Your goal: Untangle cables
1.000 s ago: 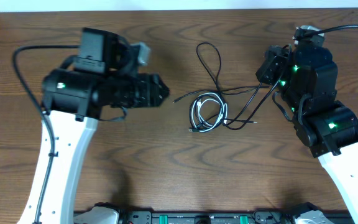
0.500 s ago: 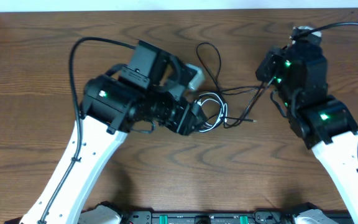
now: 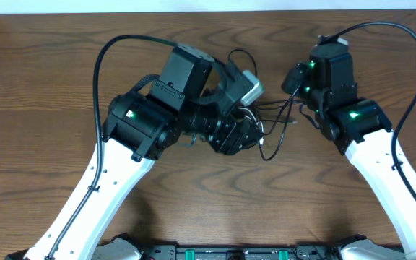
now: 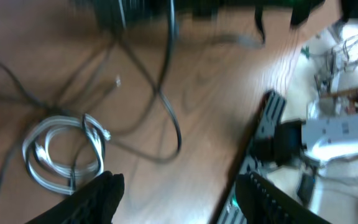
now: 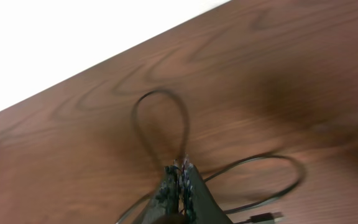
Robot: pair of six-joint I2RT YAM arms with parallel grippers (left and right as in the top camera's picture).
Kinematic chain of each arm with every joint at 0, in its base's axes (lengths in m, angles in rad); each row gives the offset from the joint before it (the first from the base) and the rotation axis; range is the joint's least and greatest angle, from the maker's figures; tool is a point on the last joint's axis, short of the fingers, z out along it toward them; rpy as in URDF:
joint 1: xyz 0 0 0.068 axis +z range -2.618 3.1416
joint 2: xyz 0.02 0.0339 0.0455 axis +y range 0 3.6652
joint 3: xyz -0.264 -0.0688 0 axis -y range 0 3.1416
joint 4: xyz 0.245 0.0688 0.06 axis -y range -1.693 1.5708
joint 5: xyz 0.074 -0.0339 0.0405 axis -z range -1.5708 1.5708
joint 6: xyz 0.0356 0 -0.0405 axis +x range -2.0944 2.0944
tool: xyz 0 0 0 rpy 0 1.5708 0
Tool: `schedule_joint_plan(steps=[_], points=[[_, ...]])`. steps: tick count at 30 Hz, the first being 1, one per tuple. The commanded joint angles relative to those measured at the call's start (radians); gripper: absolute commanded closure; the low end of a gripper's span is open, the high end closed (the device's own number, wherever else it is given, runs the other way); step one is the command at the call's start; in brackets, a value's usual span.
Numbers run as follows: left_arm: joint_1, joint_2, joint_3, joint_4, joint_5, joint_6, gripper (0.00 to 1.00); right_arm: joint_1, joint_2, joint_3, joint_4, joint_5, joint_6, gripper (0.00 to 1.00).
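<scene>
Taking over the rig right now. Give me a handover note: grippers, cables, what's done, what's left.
Left gripper: open, empty, with the white cable coiled just ahead of it.
Right gripper: shut, apparently on a black cable that loops out from its tips.
Cables: the white one is coiled, with black cables crossing it and one another.
Done: nothing separated yet.
Left: probably pull the white coil clear first, then part the black ones.

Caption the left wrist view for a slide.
Open left claw hovers over the table, near the coiled white cable and loose black cables.
</scene>
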Motion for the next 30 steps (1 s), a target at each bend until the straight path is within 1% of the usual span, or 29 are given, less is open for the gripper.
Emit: schedule_joint_plan(steps=[1, 4, 7, 9, 12, 14, 16, 18, 22, 30], points=[[-0.001, 0.008, -0.013, 0.048, -0.027, -0.077, 0.37, 0.024, -0.001, 0.01, 0.0, -0.139, 0.028, 0.99], [-0.001, 0.013, -0.013, 0.081, -0.105, -0.159, 0.37, 0.042, -0.001, 0.01, 0.008, -0.182, 0.053, 0.99], [-0.002, 0.029, -0.013, 0.087, -0.121, -0.177, 0.37, 0.056, -0.001, 0.01, 0.03, -0.185, 0.098, 0.99], [-0.002, 0.045, -0.013, 0.086, -0.101, -0.184, 0.37, 0.064, -0.001, 0.01, 0.056, -0.185, 0.111, 0.99], [-0.008, 0.074, -0.013, 0.087, 0.0, -0.182, 0.37, 0.073, -0.001, 0.01, 0.085, -0.176, 0.118, 0.99], [-0.014, 0.09, -0.013, 0.087, 0.043, -0.182, 0.37, 0.073, -0.001, 0.01, 0.087, -0.146, 0.117, 0.99], [-0.017, 0.096, -0.013, 0.087, 0.044, -0.182, 0.38, 0.072, -0.001, 0.01, 0.082, -0.103, 0.117, 0.99], [-0.017, 0.095, -0.013, 0.087, 0.045, -0.179, 0.43, 0.072, -0.001, 0.01, 0.071, -0.056, 0.117, 0.99], [-0.017, 0.092, -0.013, 0.087, 0.123, -0.106, 0.44, 0.072, -0.001, 0.01, 0.061, -0.023, 0.118, 0.99], [-0.017, 0.094, -0.013, 0.129, 0.106, -0.108, 0.44, 0.074, -0.001, 0.01, 0.067, -0.079, 0.232, 0.99]])
